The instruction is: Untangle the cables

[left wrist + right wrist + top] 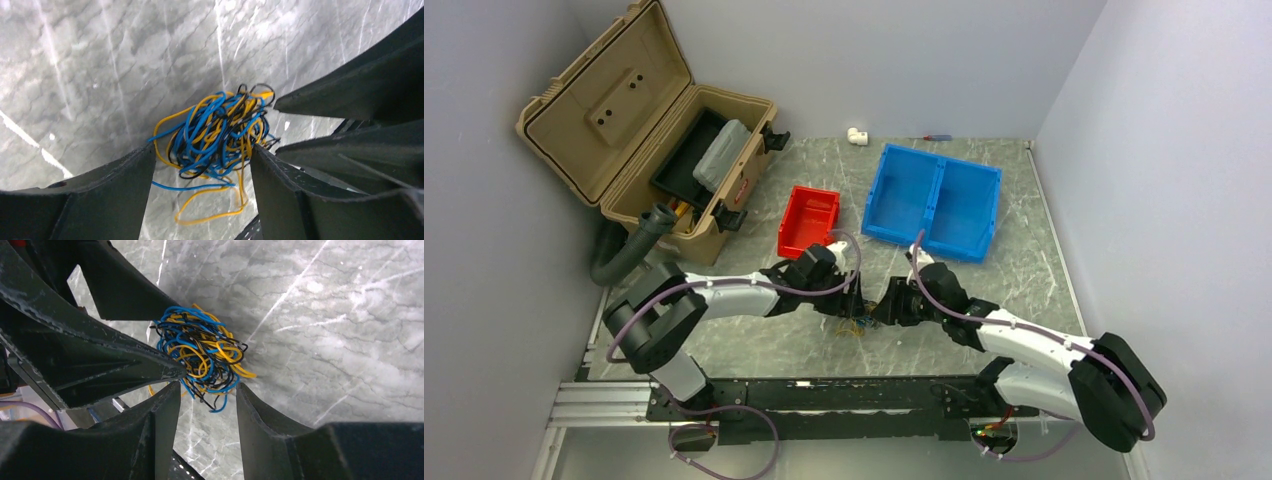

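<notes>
Cables bunched between two arms

Tangle of blue, yellow-orange and black cables (215, 135) lies on the grey marbled bench (75, 75), toward its near middle. The left fingers (115, 190) stand wide on either side of the bundle. The right fingers (150, 435) are also parted, their tips at the tangle's edge. A red bin (809, 220) and a blue bin (934, 200) sit farther back.

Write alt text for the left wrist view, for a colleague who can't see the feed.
A knotted clump of blue, yellow and black cables lies on the grey marbled table, between the open fingers of the left gripper. The right gripper reaches in from the right edge, its dark fingertips right beside the clump.
</notes>
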Robot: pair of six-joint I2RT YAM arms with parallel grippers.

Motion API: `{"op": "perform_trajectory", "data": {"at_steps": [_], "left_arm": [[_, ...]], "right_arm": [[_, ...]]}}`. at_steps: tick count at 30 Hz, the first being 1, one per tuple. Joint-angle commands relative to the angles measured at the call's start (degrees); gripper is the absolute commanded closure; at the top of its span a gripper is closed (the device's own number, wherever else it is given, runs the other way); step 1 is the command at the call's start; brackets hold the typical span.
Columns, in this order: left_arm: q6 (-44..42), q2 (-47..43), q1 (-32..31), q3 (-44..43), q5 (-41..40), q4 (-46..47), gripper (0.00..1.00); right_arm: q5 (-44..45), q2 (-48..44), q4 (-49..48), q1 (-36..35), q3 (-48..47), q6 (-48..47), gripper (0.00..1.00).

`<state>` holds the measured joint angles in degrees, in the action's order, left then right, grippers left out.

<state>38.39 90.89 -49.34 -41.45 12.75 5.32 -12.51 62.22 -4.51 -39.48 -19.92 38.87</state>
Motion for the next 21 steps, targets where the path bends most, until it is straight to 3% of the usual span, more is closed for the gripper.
{"op": "perform_trajectory", "data": {"at_steps": [1,3,7,9,10,14,21], "left_arm": [[-0.5,3.4,-0.8,-3.8,1.2,1.3,0.28],[-0.5,4.7,-0.9,-3.9,1.3,2.1,0.38],[-0.5,4.7,-0.9,-2.5,0.6,4.3,0.78],[-0.8,4.2,-0.9,-1.8,1.3,5.7,0.96],[-1.4,4.1,-0.9,-1.6,2.1,6.6,1.00],[-2.4,4.0,-0.9,-0.4,7.0,10.8,1.00],[-1.1,2.3,-0.9,4.1,12.7,21.8,1.00]], "right_arm": [[4.6,-4.4,-1.5,-0.4,2.0,3.1,0.52],[9.6,-9.3,2.4,-0.3,2.5,4.3,0.51],[15.5,-19.0,7.2,-0.2,5.3,5.0,0.50],[14.3,-21.2,6.7,-0.2,6.0,3.6,0.50],[13.2,-21.3,6.7,-0.2,5.7,2.4,0.50],[10.6,-18.1,9.5,-0.1,3.3,-1.4,0.50],[1.6,-13.4,2.0,-0.2,5.0,-1.4,0.44]]}}
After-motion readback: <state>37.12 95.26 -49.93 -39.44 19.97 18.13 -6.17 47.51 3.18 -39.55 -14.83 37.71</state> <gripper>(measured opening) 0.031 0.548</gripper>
